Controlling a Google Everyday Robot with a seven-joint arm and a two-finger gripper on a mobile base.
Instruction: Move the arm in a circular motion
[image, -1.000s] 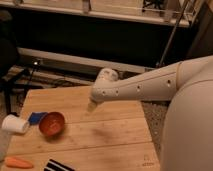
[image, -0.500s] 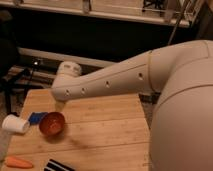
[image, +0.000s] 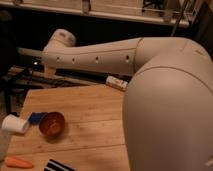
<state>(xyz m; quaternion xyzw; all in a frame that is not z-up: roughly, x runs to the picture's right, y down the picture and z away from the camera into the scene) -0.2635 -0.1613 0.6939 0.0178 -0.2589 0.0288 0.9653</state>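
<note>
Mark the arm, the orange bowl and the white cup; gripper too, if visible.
arm (image: 100, 57): camera view, on the tubular segment beside the holes.
orange bowl (image: 52, 124): camera view, its inner hollow.
white cup (image: 15, 125): camera view, its side wall.
gripper: camera view, its fingers just below the arm's round tip.

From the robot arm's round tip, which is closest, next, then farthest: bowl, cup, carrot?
Ranked from the arm tip.
1. Orange bowl, below it.
2. White cup, far left.
3. Carrot, front-left corner.

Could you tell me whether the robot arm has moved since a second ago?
Yes. The off-white tubular robot arm swung left and up, beyond the wooden table; its gripper is in view.
</note>
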